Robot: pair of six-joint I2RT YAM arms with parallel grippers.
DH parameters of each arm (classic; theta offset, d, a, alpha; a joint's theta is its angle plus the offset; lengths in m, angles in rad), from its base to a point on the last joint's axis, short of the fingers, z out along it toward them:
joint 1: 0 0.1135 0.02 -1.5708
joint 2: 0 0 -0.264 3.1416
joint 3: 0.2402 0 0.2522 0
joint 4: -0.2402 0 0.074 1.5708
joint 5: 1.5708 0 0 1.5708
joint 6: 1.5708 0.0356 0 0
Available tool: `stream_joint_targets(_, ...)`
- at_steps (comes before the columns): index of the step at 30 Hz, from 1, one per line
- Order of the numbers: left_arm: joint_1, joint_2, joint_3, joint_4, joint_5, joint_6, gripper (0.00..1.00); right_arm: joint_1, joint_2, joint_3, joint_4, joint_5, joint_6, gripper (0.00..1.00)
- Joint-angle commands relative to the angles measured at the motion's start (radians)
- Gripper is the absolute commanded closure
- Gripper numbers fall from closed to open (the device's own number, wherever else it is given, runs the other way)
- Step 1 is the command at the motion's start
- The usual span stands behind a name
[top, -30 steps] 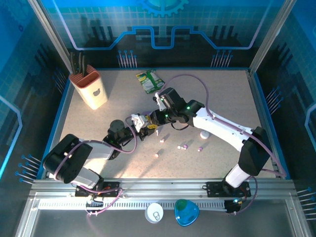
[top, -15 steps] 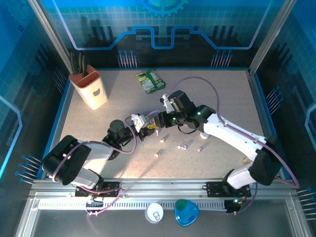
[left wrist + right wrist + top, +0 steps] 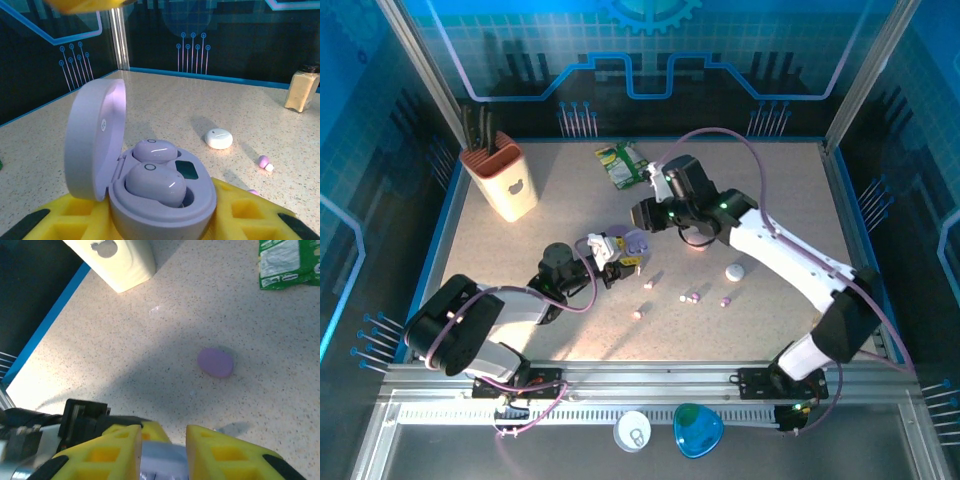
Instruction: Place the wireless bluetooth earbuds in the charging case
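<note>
- Left wrist view: the left pincer (image 3: 160, 227) is closed around the base of a lilac charging case (image 3: 165, 202), with yellow padding pressed against both of its sides.
- The case's lid (image 3: 95, 140) stands open on the case's left side, and two lilac earbuds (image 3: 155, 182) sit in the wells inside.
- Beyond the case and to its right, a white pebble-shaped case (image 3: 218, 138) and a small pink-and-white earbud (image 3: 263, 162) lie on the speckled bench (image 3: 165, 100). A spice jar (image 3: 301, 89) stands farther off the same way.
- Top external view: several loose earbuds (image 3: 690, 297) lie scattered on the bench to the right of the held case, on the side nearer the arm bases.
- In the same view the right pincer (image 3: 645, 215) hovers close by the case on its far side.
- Right wrist view: its yellow fingers (image 3: 225, 455) stand a little apart with a blurred lilac shape in the gap. I cannot tell whether they grip it.
</note>
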Motion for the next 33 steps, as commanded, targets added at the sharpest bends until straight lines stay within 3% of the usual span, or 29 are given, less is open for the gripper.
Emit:
stream_joint_targets(1, -0.005, -0.035, 0.019, 0.005, 0.007, 0.002, 0.78, -0.010, 0.078, 0.075, -0.076, -0.043, -0.054, 0.70)
stream_joint_targets(6, -0.005, -0.055, 0.018, 0.019, -0.039, -0.056, 0.78, -0.015, 0.126, 0.096, -0.108, -0.070, -0.072, 0.71)
stream_joint_targets(12, -0.003, -0.084, 0.022, -0.014, -0.068, -0.077, 0.78, -0.019, 0.076, 0.041, -0.089, -0.077, -0.069, 0.70)
stream_joint_targets(14, -0.003, -0.092, 0.023, -0.017, -0.072, -0.083, 0.78, -0.025, 0.049, 0.018, -0.074, -0.079, -0.052, 0.65)
stream_joint_targets(16, -0.003, -0.098, 0.027, -0.014, -0.067, -0.095, 0.78, -0.034, 0.019, -0.013, -0.045, -0.092, -0.020, 0.53)
stream_joint_targets(19, -0.001, -0.103, 0.032, 0.004, -0.060, -0.125, 0.78, -0.061, -0.036, -0.091, 0.048, -0.173, 0.052, 0.42)
stream_joint_targets(22, -0.001, -0.101, 0.033, 0.041, -0.052, -0.158, 0.78, -0.089, -0.094, -0.175, 0.130, -0.265, 0.117, 0.36)
stream_joint_targets(33, -0.001, -0.093, 0.047, 0.167, -0.011, -0.232, 0.78, -0.150, -0.222, -0.459, 0.539, -0.528, 0.460, 0.37)
